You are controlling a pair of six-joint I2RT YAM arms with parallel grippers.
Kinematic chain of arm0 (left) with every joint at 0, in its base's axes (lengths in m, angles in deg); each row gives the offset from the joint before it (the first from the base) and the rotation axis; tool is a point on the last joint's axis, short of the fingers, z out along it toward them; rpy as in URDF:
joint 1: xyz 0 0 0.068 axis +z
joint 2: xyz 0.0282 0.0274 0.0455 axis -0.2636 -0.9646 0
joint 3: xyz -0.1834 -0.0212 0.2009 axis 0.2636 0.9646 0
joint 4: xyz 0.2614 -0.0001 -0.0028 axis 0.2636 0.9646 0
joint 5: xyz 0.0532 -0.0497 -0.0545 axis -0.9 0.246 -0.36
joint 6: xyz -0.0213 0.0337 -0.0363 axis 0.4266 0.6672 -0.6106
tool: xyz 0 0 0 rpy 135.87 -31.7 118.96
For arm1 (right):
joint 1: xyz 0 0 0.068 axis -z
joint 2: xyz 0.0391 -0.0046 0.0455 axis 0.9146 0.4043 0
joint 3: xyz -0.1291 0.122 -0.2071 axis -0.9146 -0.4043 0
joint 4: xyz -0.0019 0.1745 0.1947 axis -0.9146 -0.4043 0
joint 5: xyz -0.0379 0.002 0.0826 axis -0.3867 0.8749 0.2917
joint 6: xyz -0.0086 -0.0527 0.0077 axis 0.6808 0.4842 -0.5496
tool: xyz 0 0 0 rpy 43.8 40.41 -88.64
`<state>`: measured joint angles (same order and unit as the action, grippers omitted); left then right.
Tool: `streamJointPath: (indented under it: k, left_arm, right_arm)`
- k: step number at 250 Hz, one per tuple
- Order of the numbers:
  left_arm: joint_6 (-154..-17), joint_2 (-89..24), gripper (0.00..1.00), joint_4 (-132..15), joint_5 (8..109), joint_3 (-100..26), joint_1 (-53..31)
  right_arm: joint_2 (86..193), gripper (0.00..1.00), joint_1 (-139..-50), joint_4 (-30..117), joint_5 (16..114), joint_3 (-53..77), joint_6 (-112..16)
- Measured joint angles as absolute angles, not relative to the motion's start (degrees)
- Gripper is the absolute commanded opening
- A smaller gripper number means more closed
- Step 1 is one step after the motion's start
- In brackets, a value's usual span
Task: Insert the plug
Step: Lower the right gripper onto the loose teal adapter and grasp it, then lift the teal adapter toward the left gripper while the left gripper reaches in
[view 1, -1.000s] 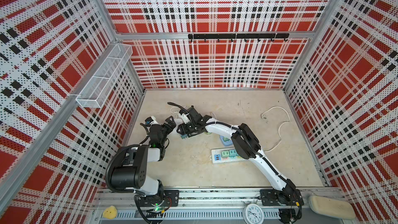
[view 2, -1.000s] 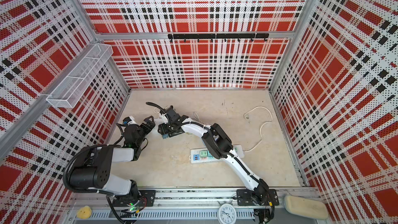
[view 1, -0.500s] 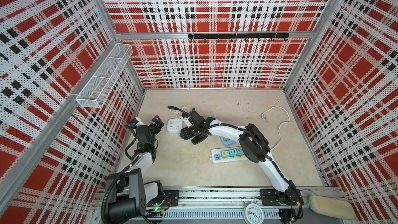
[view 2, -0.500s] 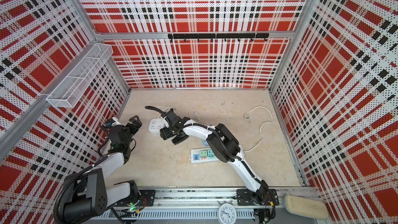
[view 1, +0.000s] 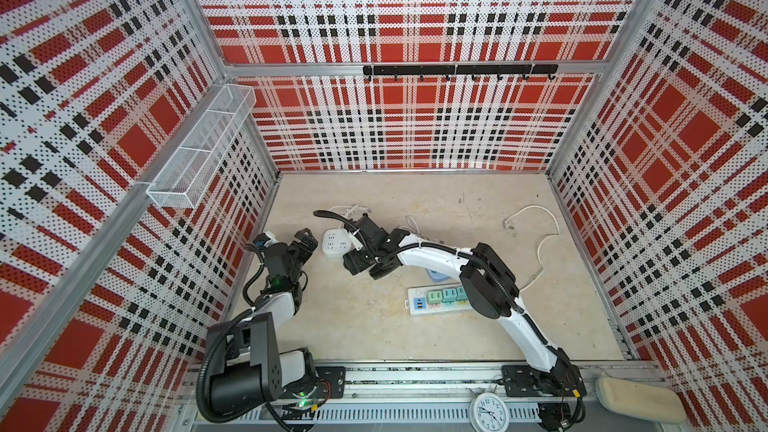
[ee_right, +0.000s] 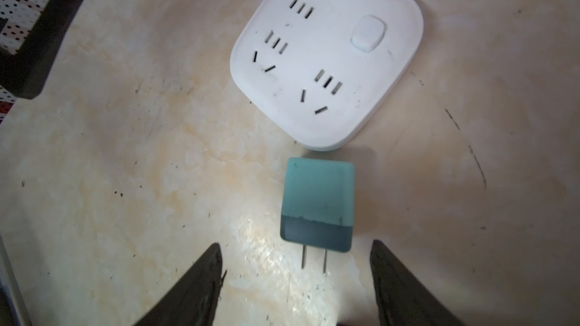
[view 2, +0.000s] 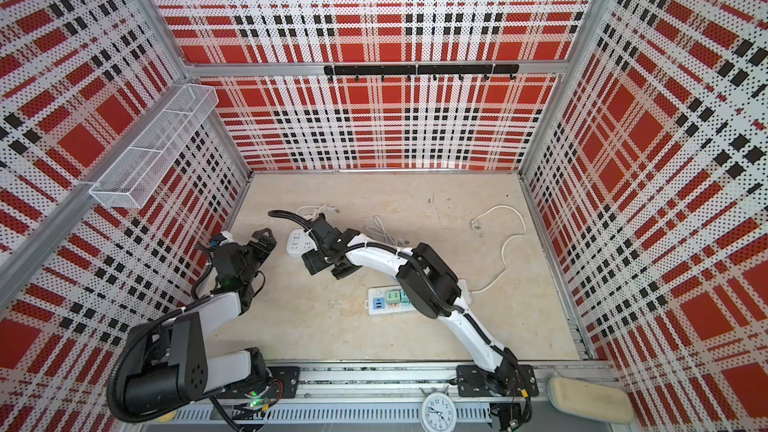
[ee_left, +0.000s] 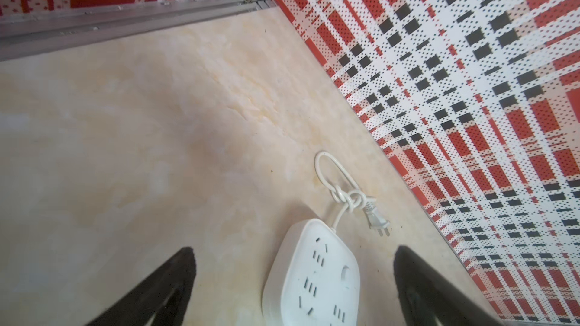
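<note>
Left arm (view 1: pixel 276 309): folded sharply at the elbow on the left side, forearm running toward the back.
Left tool (view 1: pixel 286 241): tilted downward, jaws spread wide; both black fingers (ee_left: pixel 163 286) show in the wrist view.
Right arm (view 1: pixel 432 253): stretched from its front base across the middle toward the left, elbow raised.
Right tool (view 1: pixel 365 265): low, pointing down, jaws apart, its fingers (ee_right: pixel 405 286) well separated.

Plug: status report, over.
Left tool open, empty. Right tool open; plug lying loose just ahead, prongs toward it, not gripped. Socket block beside plug, slots unoccupied.
</note>
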<state>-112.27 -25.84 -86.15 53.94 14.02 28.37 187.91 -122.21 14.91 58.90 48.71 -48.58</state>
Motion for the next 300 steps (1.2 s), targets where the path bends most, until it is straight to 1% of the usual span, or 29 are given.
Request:
streamJointPath:
  k: [63, 106, 124, 176, 200, 250, 300]
  left_arm:
    - [-114.9, -38.9, 0.99, -86.5, 56.7, 6.1, 28.5]
    - [-117.3, -44.0, 0.99, -86.4, 56.9, 4.2, 28.7]
    - [-117.7, -45.4, 0.99, -86.4, 57.3, 3.3, 28.8]
    - [-118.0, -50.9, 0.99, -86.8, 61.7, -1.7, 28.6]
    - [-117.6, -52.7, 0.99, -87.0, 63.3, -3.6, 27.8]
    - [-115.9, -55.0, 0.99, -85.9, 65.4, -6.9, 24.4]
    - [-113.2, -56.0, 0.99, -80.5, 65.4, -11.3, 20.6]
  right_arm:
    - [193.9, 0.67, -122.1, 12.2, 57.7, 54.5, -47.7]
    - [194.9, 0.60, -122.1, 11.6, 56.6, 56.3, -46.9]
    - [195.3, 0.55, -122.1, 11.6, 56.1, 56.8, -46.6]
    - [195.7, 0.42, -122.7, 11.6, 54.5, 57.0, -46.0]
    - [195.6, 0.39, -122.8, 11.9, 53.9, 56.9, -46.0]
    - [191.2, 0.32, -122.9, 15.2, 52.3, 49.0, -46.1]
    - [180.3, 0.29, -122.9, 18.1, 50.6, 37.0, -46.1]
